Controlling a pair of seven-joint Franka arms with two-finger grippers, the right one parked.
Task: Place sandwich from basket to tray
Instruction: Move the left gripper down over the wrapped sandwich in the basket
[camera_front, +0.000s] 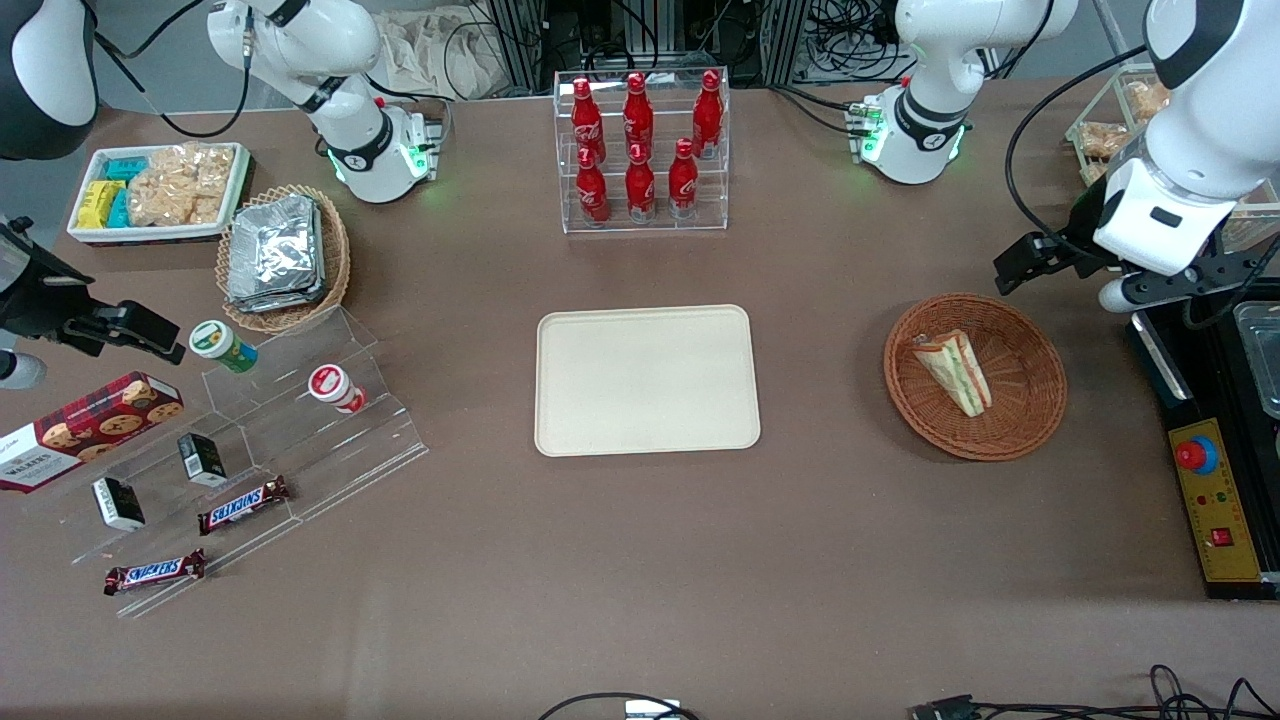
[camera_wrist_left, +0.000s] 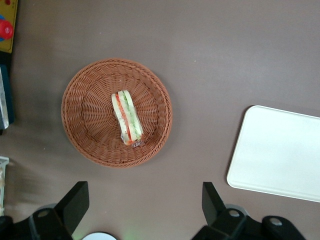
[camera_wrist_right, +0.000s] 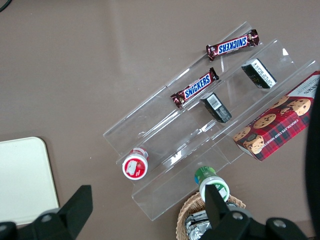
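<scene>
We see a brown table (camera_front: 850, 560) carrying everything, and we go from its biggest things down.

The cream tray (camera_front: 646, 380) lies flat at the table's centre, its surface bare. At about 12 o'clock from it stands a clear rack of red bottles (camera_front: 640, 150).

The reddish-brown basket (camera_front: 1035, 400) sits at 3 o'clock from the tray, well apart from it, toward the working arm's end of the table. A lighter wicker basket of foil packs (camera_front: 280, 258) sits at about 10 o'clock from the tray, toward the parked arm's end, with a clear stepped stand (camera_front: 300, 440) nearer the front camera than it, holding small cups and chocolate bars.

The left arm's gripper (camera_front: 1010, 268) hangs above the table at about 12 o'clock from the reddish-brown basket's rim, clear of the wicker. Its jaws stand wide apart and hold nothing; in the wrist view the two dark fingers (camera_wrist_left: 75, 202) frame bare table, with the basket just past their tips.

The sandwich (camera_front: 955, 372) lies on its side inside the reddish-brown basket, near the middle, its pale bread and green and red-orange layers showing through clear wrap. It sits at about 7 o'clock from the jaws in the front view, near but not touching them.
</scene>
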